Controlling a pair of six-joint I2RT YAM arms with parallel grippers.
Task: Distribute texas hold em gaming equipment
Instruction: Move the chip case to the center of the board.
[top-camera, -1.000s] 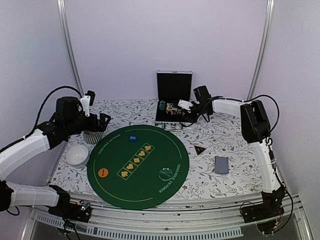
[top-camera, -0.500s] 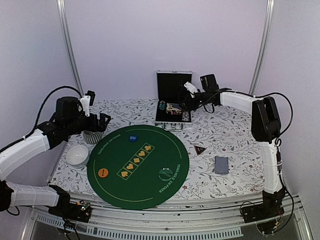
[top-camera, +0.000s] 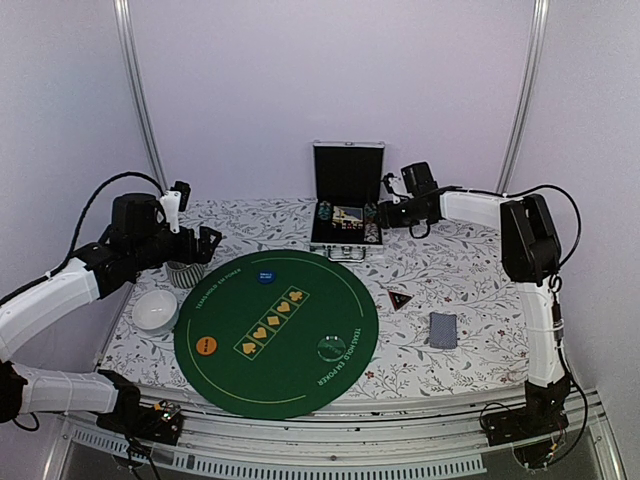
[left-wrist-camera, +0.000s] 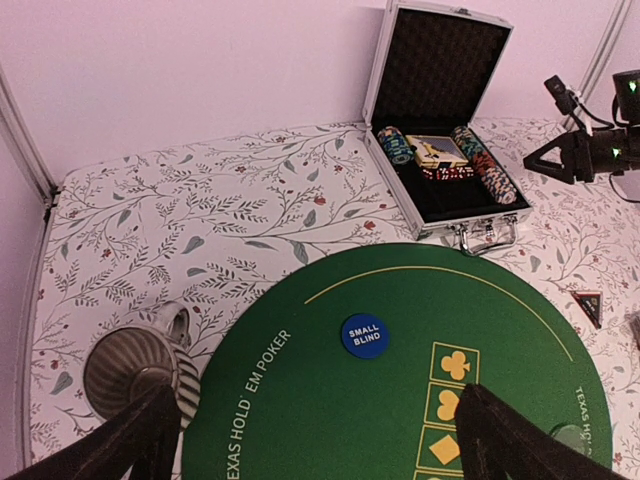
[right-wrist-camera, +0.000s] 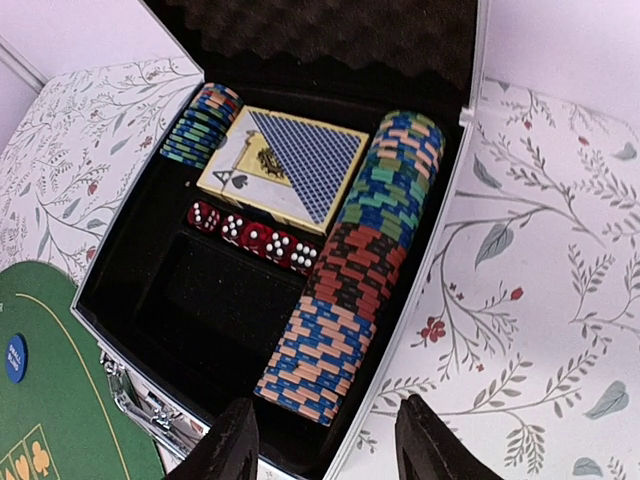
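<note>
The right gripper, jaws parted and empty, hovers above the open aluminium case; the long multicoloured poker-chip row along the case's right wall runs straight ahead of it.

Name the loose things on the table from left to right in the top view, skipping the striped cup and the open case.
white bowl → orange disc → blue disc → whitish disc → red-edged triangle → grey-blue cards

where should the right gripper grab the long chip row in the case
Probably from above, at the near end of the chip row, jaws pinching a short slice across its flat faces. The chips stand on edge, set between the case wall and the dice, leaving little side room.
</note>
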